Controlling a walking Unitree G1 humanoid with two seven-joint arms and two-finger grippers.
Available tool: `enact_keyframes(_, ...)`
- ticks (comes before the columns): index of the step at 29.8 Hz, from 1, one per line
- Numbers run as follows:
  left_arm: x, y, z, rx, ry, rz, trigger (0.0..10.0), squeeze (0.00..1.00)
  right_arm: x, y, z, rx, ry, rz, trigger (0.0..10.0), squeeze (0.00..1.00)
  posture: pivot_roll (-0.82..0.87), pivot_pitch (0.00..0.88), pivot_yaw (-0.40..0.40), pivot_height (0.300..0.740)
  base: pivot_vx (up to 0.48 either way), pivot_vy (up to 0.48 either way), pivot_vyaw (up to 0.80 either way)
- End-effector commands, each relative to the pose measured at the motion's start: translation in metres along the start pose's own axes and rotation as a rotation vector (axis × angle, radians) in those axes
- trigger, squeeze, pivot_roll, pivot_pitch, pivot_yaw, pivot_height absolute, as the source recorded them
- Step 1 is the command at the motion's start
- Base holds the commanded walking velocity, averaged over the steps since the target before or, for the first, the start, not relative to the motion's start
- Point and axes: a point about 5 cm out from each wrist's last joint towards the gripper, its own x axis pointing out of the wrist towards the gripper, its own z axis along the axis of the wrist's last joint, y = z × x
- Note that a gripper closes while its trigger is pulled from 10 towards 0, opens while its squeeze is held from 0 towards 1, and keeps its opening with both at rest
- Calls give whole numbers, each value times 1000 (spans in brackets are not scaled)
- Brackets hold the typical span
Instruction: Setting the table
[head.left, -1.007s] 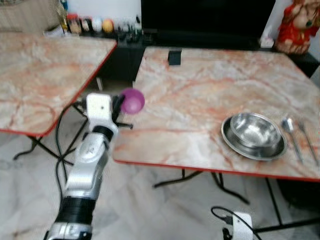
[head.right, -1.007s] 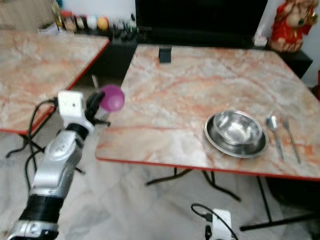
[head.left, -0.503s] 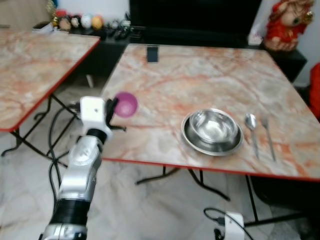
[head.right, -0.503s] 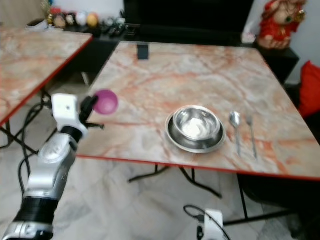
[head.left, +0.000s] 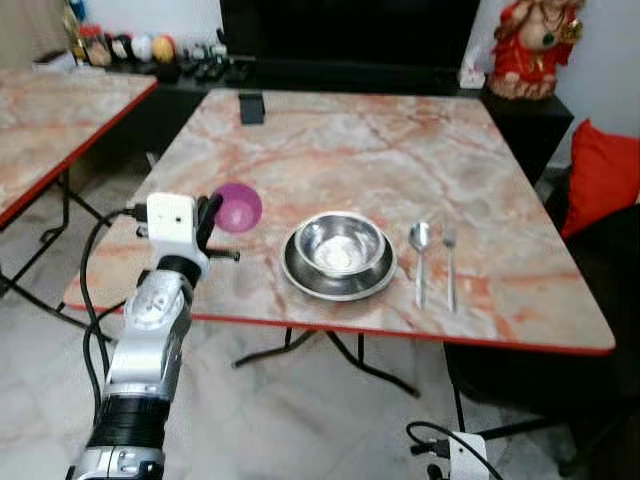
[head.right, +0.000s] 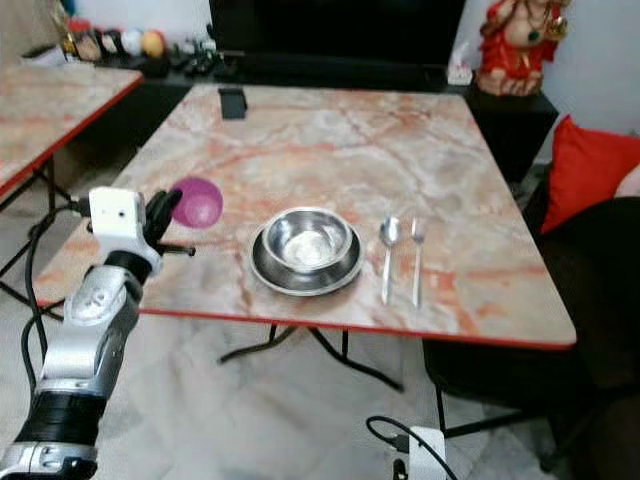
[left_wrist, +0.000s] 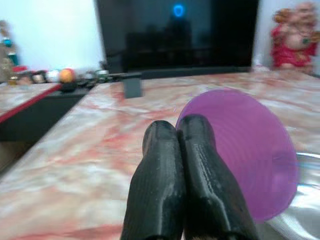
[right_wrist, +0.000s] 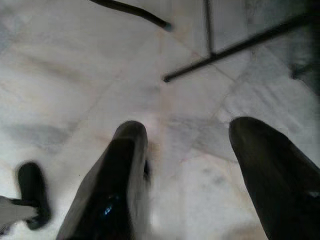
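Cup (head.left: 238, 207) in purple plastic was held by the left gripper (head.left: 211, 214) above the near left part of the marble table (head.left: 350, 150), the two black fingers (left_wrist: 170, 170) pressed tight together on its rim, with the rest of the cup jutting out beside them. It hung tilted, its mouth turned partly sideways, just to the left of the steel bowl (head.left: 338, 244) that sat in a steel plate (head.left: 300, 280). A spoon (head.left: 420, 240) and a fork (head.left: 449, 255) lay side by side to the right of the plate. A small dark object (head.left: 251, 107) stood at the far edge of the table, and a red figurine (head.left: 528, 45) sat behind the far right corner.

The cup looked light and thin-walled, probably smooth and a little slippery, so a pinch on the rim seemed the sensible hold; squeezed harder it might flex or pop free. It would likely need turning upright before being set down beside the plate, and a light cup could tip if let go while tilted.

The right gripper (right_wrist: 187, 175) hung idle over the pale floor, its fingers spread wide with nothing between them.
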Motion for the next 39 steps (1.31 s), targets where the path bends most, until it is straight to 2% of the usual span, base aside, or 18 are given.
enact_keyframes(1, 1, 10, 2, 27, 2, 9, 10000, 0, 0, -1, 1, 8, 0, -3, 10000, 0, 40, 0, -15, 740, 0, 0, 0)
enact_keyframes(10, 3, 13, 3, 14, 7, 5, 10000, 0, 1, -2, 1, 8, 3, -6, 10000, 0, 39, 0, -16, 740, 0, 0, 0)
enact_keyframes(18, 5, 15, 3, -32, 13, 31, 10000, 0, 1, -2, 1, 11, 5, -8, 10000, 0, 40, 0, -16, 740, 0, 0, 0)
enact_keyframes(25, 8, 18, 6, -58, 0, 45, 10000, 0, 1, -4, -1, 16, 25, -13, 10000, 0, 40, 0, -15, 740, 313, 0, -351)
enact_keyframes(39, 8, 15, 6, -75, 0, 38, 10000, 0, 0, -1, -2, 5, 26, -6, 10000, 0, 44, 0, -17, 740, 342, 0, 0)
